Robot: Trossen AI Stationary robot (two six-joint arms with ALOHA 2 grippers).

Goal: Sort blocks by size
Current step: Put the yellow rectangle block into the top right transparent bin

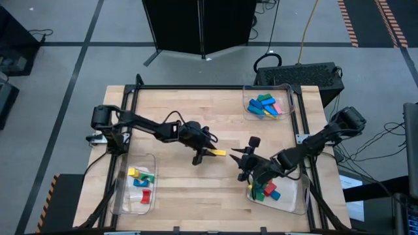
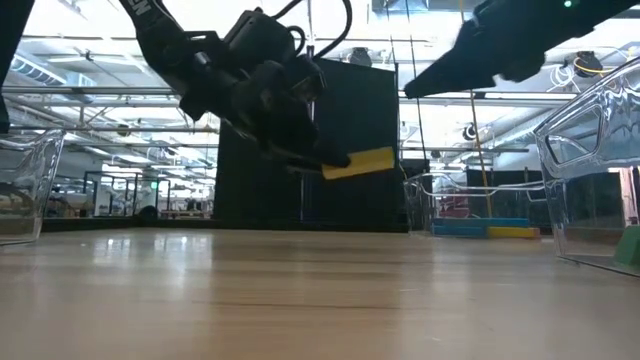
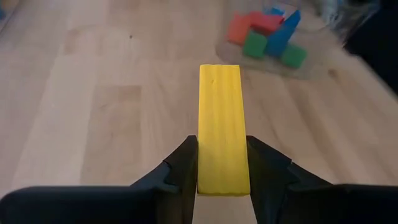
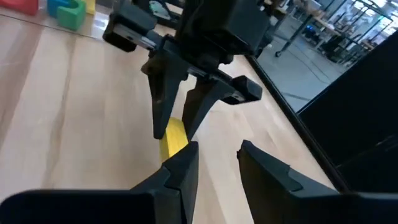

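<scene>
The left claw point(image 1: 208, 152) grips a long yellow block point(image 1: 219, 153) above bench centre. The right claw point(image 1: 244, 158), at 3 o'clock, stands narrowly open, empty. The handover should align both before release.

Showing two dark, slender, jointed arms with black cables looping along the links; ending in matte black grippers, left gripper point(image 1: 204, 155) and right gripper point(image 1: 243, 161), each bearing two tapering, angular fingers point(image 3: 184, 171).
</scene>
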